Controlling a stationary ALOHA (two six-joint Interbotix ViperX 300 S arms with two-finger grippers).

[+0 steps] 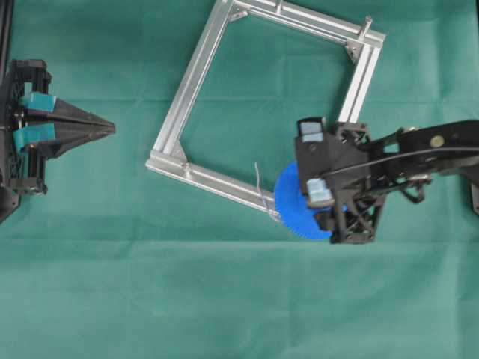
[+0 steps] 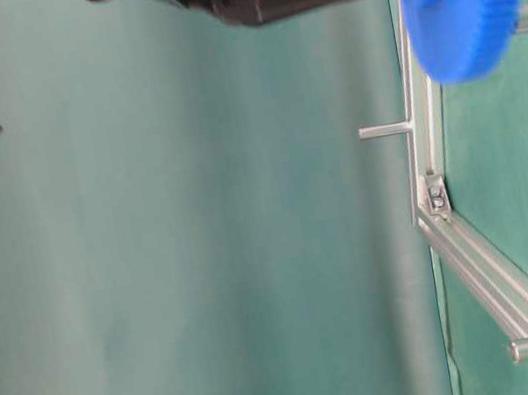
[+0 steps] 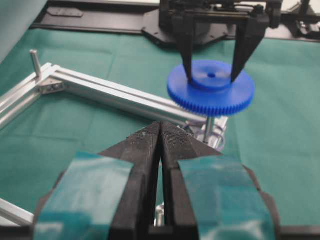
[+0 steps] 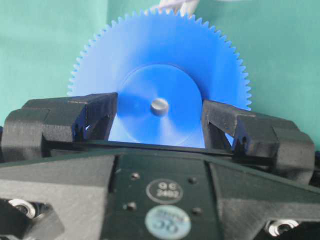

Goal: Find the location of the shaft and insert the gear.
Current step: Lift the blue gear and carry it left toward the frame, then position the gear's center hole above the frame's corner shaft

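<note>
At 9 o'clock in the overhead view, the left gripper (image 1: 105, 129) rests with its 2 fingers pressed together. At 3 o'clock, the right gripper (image 1: 316, 161) pinches the gear (image 1: 292, 206) by its raised hub, directly over the shaft (image 3: 208, 129). The gear looks light, stiff and slick; the hub seems the safest hold.

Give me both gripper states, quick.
Left gripper: shut, holding nothing.
Right gripper: shut on the gear by its hub.
</note>
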